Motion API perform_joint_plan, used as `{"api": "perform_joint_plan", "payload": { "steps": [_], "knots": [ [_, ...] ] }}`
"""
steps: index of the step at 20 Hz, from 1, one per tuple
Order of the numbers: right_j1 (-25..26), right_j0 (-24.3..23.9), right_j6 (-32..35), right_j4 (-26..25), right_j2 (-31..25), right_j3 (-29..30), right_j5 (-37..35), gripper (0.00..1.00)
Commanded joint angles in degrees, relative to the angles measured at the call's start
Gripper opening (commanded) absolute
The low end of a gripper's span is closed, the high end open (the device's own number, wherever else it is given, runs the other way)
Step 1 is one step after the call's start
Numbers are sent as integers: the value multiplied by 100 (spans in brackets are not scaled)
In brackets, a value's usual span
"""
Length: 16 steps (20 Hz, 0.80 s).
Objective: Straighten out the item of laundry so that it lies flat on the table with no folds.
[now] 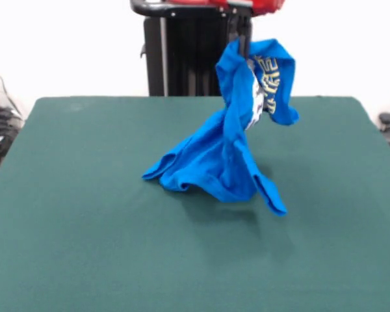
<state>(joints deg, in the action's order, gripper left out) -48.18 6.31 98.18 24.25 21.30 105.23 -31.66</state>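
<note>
Gripper (pixel 242 40) at twelve o'clock, fingers pinched on blue T-shirt (pixel 229 151), hem trailing on green table (pixel 84 227)

The gripper (pixel 243 40) holds the blue T-shirt (pixel 231 149) pinched by its top edge, at about one o'clock from the middle of the green table (pixel 84 234). The shirt hangs twisted, yellow lettering showing near the top. Its lower folds rest bunched on the table, spreading toward eight o'clock.
</note>
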Motion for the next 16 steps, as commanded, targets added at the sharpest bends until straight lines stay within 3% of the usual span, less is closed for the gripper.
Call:
{"api": "perform_joint_plan", "payload": {
  "steps": [1, 16],
  "knots": [
    [-125, 515, 1894, -352, 609, -658, -1246, 0],
    [0, -78, 1215, -374, 388, -1752, -1559, 0]
  ]
}}
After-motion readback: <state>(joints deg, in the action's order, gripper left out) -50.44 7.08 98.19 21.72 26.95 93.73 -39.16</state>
